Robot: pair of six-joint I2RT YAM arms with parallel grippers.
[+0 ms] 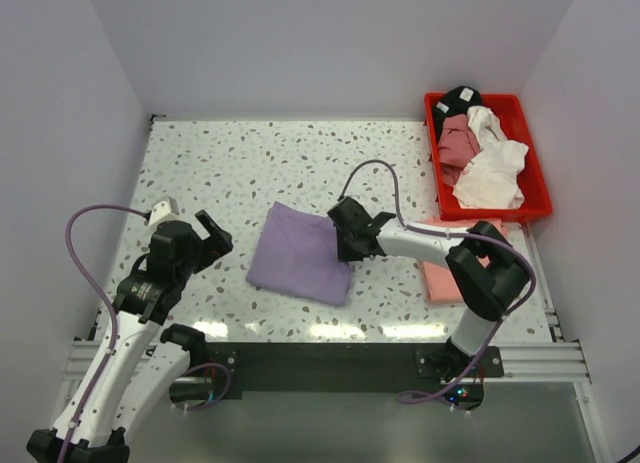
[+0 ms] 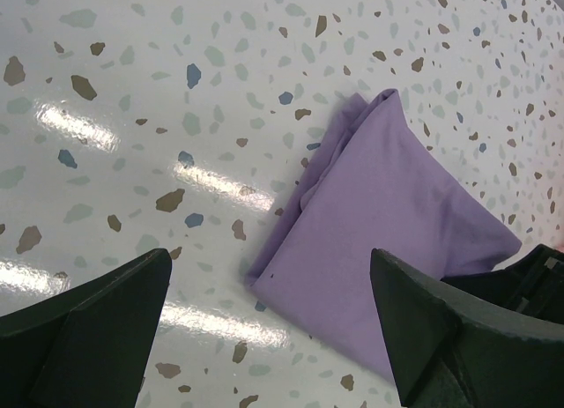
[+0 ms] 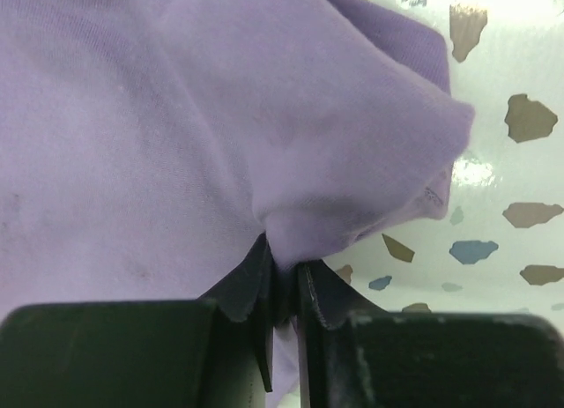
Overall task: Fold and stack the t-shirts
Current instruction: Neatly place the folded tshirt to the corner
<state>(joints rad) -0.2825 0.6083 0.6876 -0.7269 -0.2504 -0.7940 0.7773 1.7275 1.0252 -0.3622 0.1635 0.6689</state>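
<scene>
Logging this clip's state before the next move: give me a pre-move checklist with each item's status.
1. Grasp: right tool shut on the edge of the lavender shirt: ok.
2. Grip catches every folded layer: cannot tell.
3. Other side: left tool open and off the cloth: ok.
4. Fold: lavender shirt lies as a compact rectangle: ok.
5. Stack base: salmon-pink shirt flat and ready: cannot tell, the right arm covers part of it.
6. Supply: red bin emptied: not ok, crumpled shirts lie inside.
</scene>
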